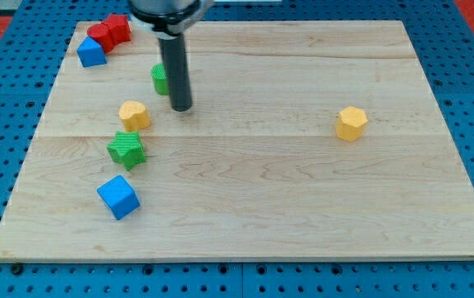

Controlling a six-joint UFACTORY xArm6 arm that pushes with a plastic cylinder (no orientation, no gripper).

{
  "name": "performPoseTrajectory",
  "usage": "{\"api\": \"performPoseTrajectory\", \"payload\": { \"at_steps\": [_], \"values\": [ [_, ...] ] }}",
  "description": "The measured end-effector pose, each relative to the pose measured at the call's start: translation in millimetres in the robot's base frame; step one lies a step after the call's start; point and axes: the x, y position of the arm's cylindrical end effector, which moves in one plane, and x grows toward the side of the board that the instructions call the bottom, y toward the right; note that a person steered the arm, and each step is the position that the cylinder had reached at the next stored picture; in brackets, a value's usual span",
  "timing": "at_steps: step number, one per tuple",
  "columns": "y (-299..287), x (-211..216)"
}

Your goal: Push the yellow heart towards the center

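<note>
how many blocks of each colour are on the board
red: 2, red blocks
blue: 2, upper blue block and blue cube
green: 2, green block beside my tip, green star
yellow: 2, left yellow block, right yellow block
total: 8

A green star [126, 149] sits near a blue cube [118, 196]; red blocks [109, 31], perhaps touching, view's top-left.

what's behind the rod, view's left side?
A green block sits partly behind my rod; only its left part shows, so its shape is unclear. My tip rests on the board, up and to the view's right of the yellow heart, not touching.
</note>
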Motion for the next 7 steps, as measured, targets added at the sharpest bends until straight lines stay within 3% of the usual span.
{"api": "performPoseTrajectory", "payload": {
  "at_steps": [1,2,5,6,7],
  "values": [
    [-72,0],
    [-98,6],
    [-120,42],
    [-101,57],
    [-41,53]
  ]
}}
